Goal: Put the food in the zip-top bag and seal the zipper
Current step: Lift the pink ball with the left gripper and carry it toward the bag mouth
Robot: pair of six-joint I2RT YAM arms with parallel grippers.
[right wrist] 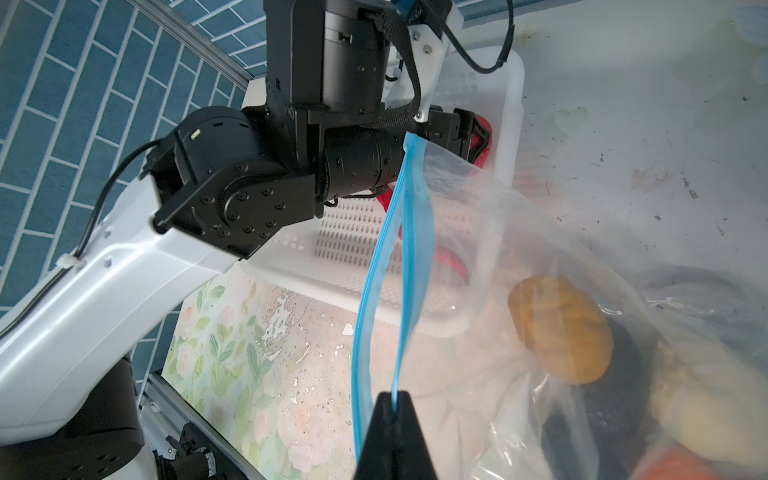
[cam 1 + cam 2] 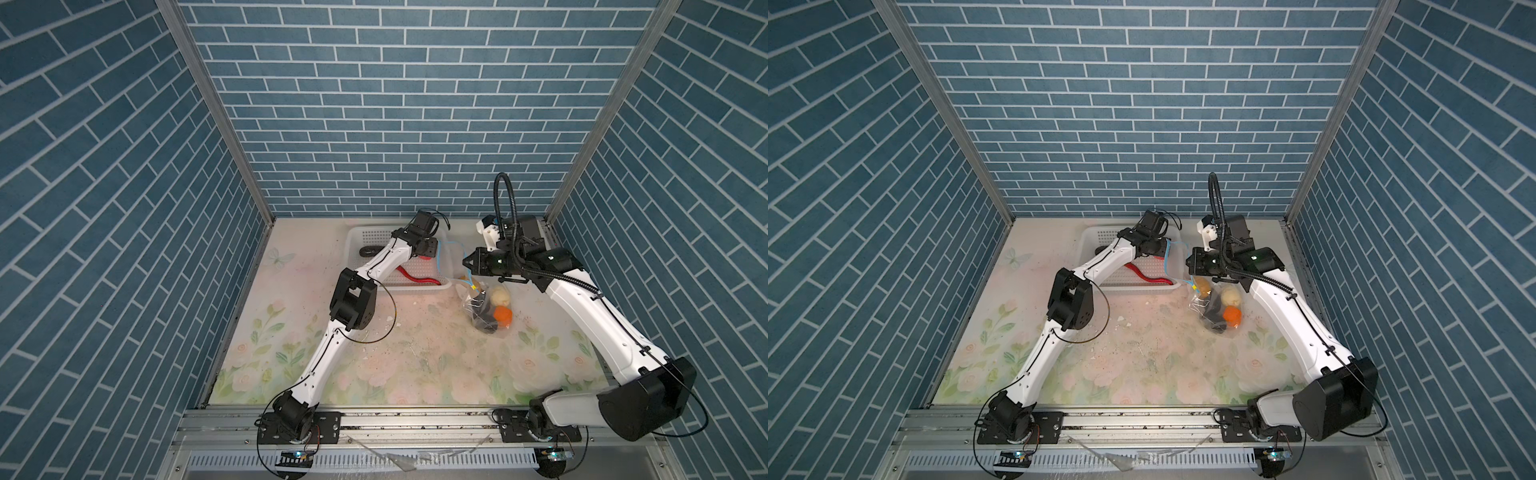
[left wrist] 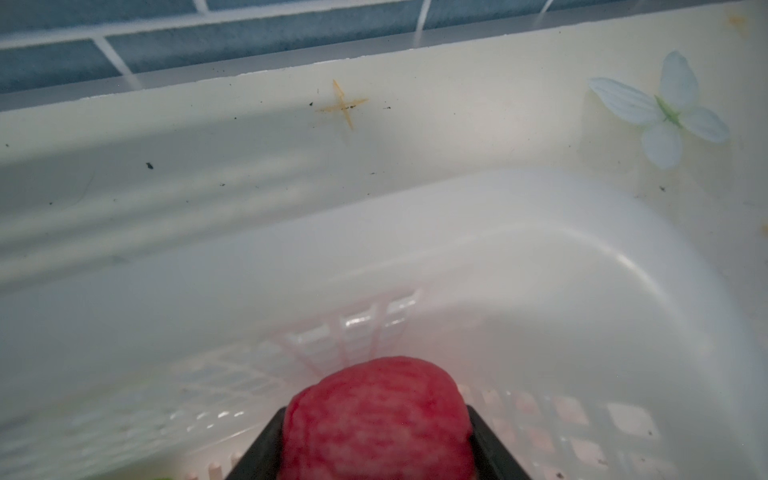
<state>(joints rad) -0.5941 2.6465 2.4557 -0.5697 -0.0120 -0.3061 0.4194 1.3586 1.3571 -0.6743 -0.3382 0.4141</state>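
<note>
Pink lump (image 3: 376, 415) clamped between left fingers (image 3: 257, 453), plainest from left wrist; right wrist shows right fingers (image 1: 380, 436) pinching zipper (image 1: 409, 249).

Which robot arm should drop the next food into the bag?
Left. The left gripper grips the pink piece in the basket; the right gripper is busy pinching the zipper of the bag.

Soft, even overhead light, faint shadows. The mottled red toy fruit (image 3: 376, 415) blurs close up; blue brick-patterned walls (image 2: 104, 166) splay outward.
</note>
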